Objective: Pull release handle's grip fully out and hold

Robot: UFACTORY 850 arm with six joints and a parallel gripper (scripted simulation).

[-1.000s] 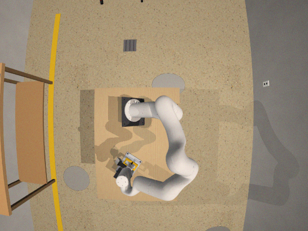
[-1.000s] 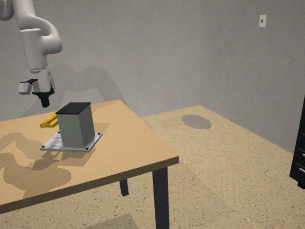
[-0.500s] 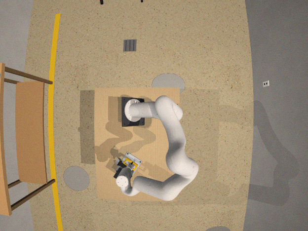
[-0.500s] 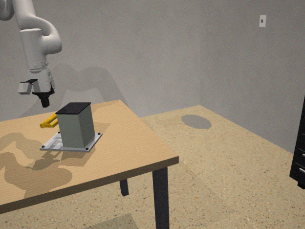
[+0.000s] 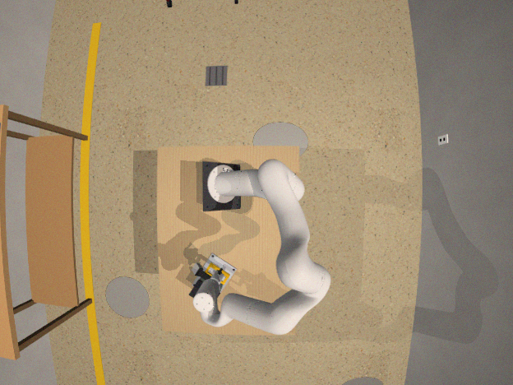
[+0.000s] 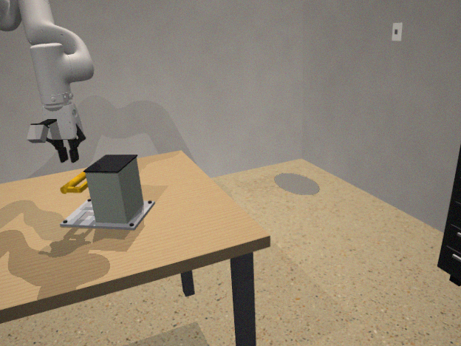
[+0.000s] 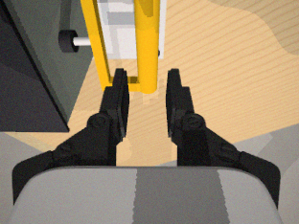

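The release handle's yellow grip (image 6: 73,184) sticks out from the back left of a grey housing with a black top (image 6: 114,188), which stands on a grey base plate (image 6: 108,216) on the wooden table. My gripper (image 6: 69,154) hangs in the air above the grip, clear of it. The fingers are partly open with nothing between them. In the wrist view the gripper (image 7: 146,98) looks down on the yellow grip (image 7: 148,48), which lies below and just ahead of the fingertips, with the housing (image 7: 38,72) at the left. From overhead the grip (image 5: 215,267) shows beside my wrist.
The arm's black base mount (image 5: 220,186) sits at the far side of the table (image 6: 123,231). A wooden bench (image 5: 45,219) stands past a yellow floor line (image 5: 85,198). A dark cabinet (image 6: 451,238) stands at the right.
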